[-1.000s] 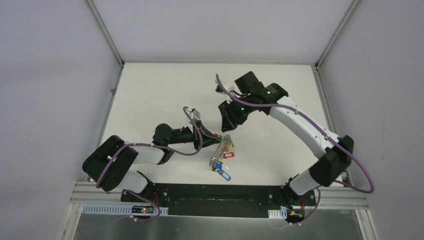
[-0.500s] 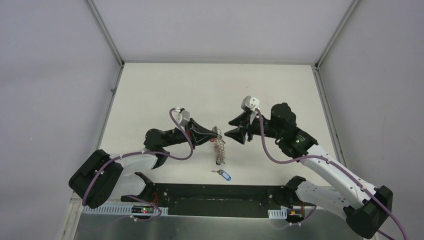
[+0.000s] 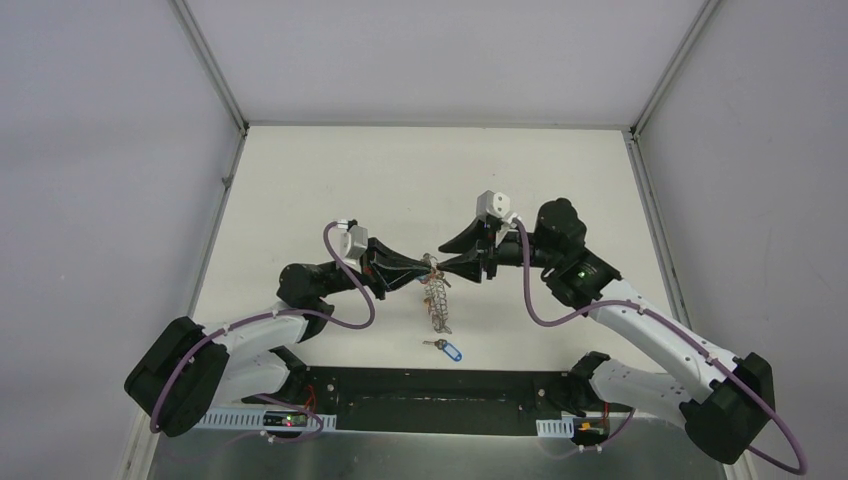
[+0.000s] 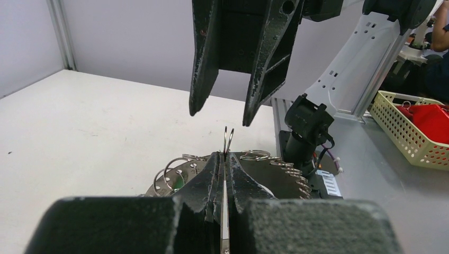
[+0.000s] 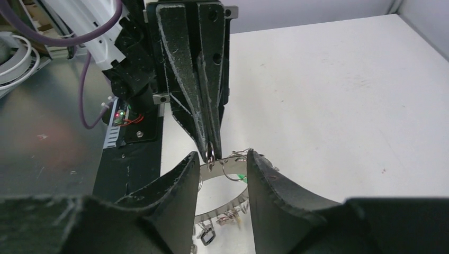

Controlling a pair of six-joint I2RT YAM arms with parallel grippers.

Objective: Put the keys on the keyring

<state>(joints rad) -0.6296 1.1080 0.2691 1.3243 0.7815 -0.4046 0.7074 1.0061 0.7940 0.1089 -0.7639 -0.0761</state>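
1. At the centre of the top view, the left gripper (image 3: pixel 424 267) and the right gripper (image 3: pixel 448 268) point at each other, tip to tip, over the white table (image 3: pixel 300 190).
2. Between their tips hangs the keyring (image 3: pixel 438 300), seen edge-on as a thin grey streak running down the frame from the meeting point. I cannot tell whether its lower edge rests on the table.
3. Just below it, towards the bottom edge, the blue-tagged key (image 3: pixel 446 349) lies flat on the table, apart from the ring and from both grippers.
4. In the left wrist view, the left gripper (image 4: pixel 225 159) has its jaws pressed together on a small wire loop (image 4: pixel 228 138) that stands up from the rim of the keyring (image 4: pixel 182 168).
5. In the same view, the right gripper (image 4: pixel 219 116) comes down from the top edge with its jaws parted and nothing between them, its tips just above the loop.
6. In the right wrist view, the two fingers (image 5: pixel 182 182) of the right gripper (image 5: pixel 222 164) stand apart at the bottom. The closed left gripper (image 5: pixel 210 148) points down into the gap.
7. The grey band of the keyring (image 5: pixel 219 174) curves behind that gap, with a green tag (image 5: pixel 239 177) against it.
8. A perforated basket (image 4: pixel 407 127) sits at the right edge of the left wrist view.
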